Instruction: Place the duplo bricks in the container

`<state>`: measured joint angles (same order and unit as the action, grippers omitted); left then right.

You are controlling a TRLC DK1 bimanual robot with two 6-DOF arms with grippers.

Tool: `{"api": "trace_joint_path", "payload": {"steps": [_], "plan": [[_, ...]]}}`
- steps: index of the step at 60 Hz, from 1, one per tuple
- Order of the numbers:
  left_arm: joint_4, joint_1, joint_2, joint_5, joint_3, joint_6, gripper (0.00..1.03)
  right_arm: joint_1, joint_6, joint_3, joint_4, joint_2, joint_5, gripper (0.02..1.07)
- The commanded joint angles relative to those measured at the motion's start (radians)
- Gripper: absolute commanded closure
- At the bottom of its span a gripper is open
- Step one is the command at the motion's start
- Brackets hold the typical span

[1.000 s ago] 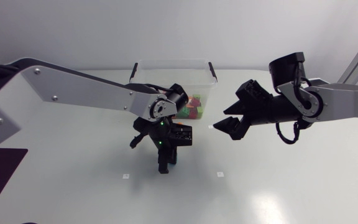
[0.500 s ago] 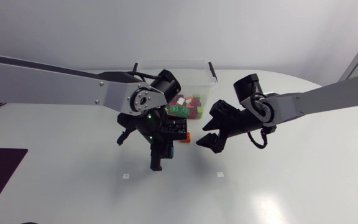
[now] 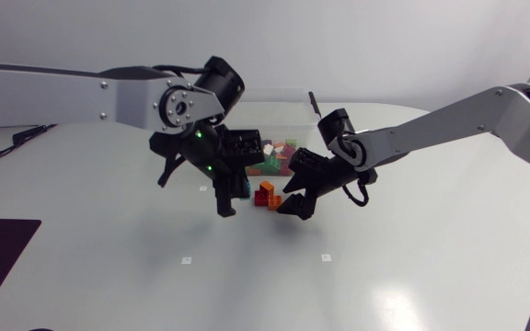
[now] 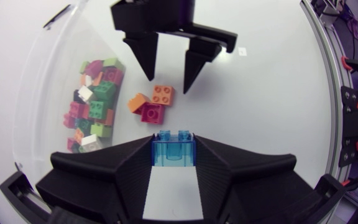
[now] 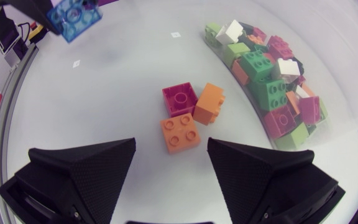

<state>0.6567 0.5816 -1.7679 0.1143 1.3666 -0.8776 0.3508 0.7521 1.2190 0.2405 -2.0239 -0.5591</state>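
My left gripper is shut on a translucent blue brick, held in the air just in front of the clear container. The right wrist view shows that blue brick high off the table. Three loose bricks lie on the table before the container: a magenta one, an orange one and a second orange one. My right gripper stands open just above them, its fingers astride the group. The container holds several mixed bricks.
The clear container's wall stands right behind the loose bricks. In the head view both arms meet near the table's middle, the grippers a short way apart. Bare white table stretches in front and to both sides.
My left arm has lifted the blue brick and carried it back toward the container. My right arm has swung left and down over the loose bricks, still open.
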Motion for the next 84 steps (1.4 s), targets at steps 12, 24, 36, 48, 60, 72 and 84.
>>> {"api": "trace_joint_path", "payload": {"steps": [12,24,36,48,60,72,84], "plan": [[-0.016,-0.051,0.041,0.010,0.118,0.065,0.80,0.034,0.076,0.114,0.092,-0.116,-0.005,0.31],[-0.048,-0.083,0.036,0.015,0.193,0.111,0.80,0.033,0.090,0.168,0.121,-0.167,-0.001,0.48],[-0.080,-0.111,-0.011,0.019,0.275,0.169,0.80,0.031,0.084,0.169,0.125,-0.174,-0.001,0.70],[-0.124,-0.147,-0.096,0.019,0.373,0.253,0.80,0.028,0.081,0.129,0.128,-0.136,-0.001,0.81],[-0.161,-0.170,-0.188,0.021,0.436,0.308,0.80,0.011,0.069,0.047,0.125,-0.021,-0.001,0.81],[-0.210,-0.184,-0.260,0.021,0.471,0.364,0.79,-0.009,0.049,-0.015,0.128,0.105,-0.001,0.81],[-0.212,-0.190,-0.265,0.021,0.463,0.381,0.08,-0.036,0.012,-0.032,0.134,0.218,-0.001,0.81]]}}
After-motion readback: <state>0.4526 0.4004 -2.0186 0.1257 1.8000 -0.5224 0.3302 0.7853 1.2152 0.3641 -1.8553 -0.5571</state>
